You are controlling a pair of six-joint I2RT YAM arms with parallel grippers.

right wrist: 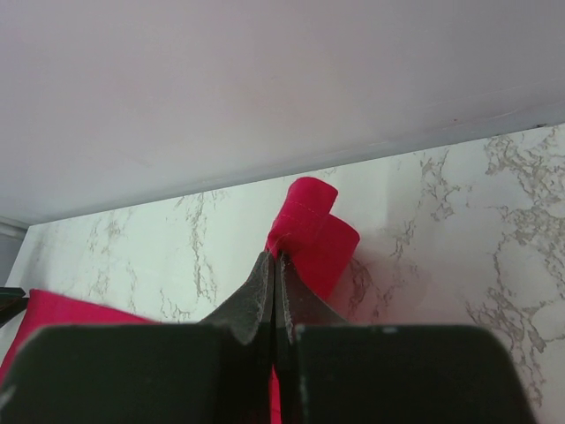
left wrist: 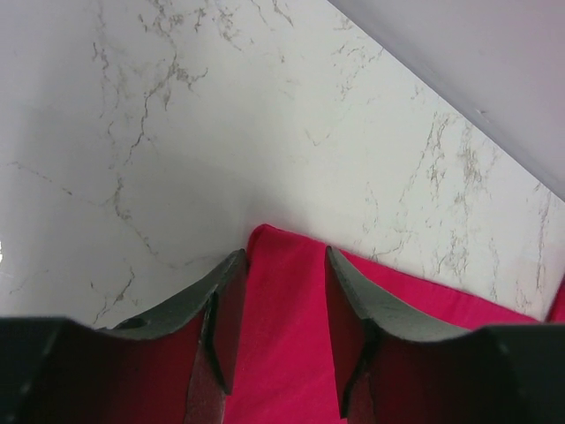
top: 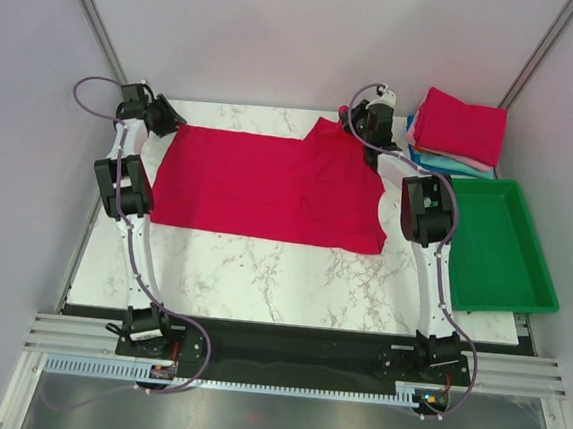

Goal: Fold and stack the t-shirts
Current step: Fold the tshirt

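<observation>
A crimson red t-shirt (top: 269, 183) lies spread flat across the far half of the marble table (top: 290, 285). My left gripper (top: 166, 119) is at the shirt's far left corner. In the left wrist view its jaws stand apart, open, either side of that corner of the t-shirt (left wrist: 287, 353), and the left gripper (left wrist: 284, 256) is not pinching the cloth. My right gripper (top: 362, 129) is at the far right corner, and the right gripper (right wrist: 275, 258) is shut on a curled fold of the red t-shirt (right wrist: 313, 225), lifted slightly off the table.
A stack of folded t-shirts sits at the back right, a red one (top: 463, 125) on top of pink, teal and blue layers (top: 441, 164). A green plastic tray (top: 500, 243) lies along the right edge. Grey walls close in behind and beside the table.
</observation>
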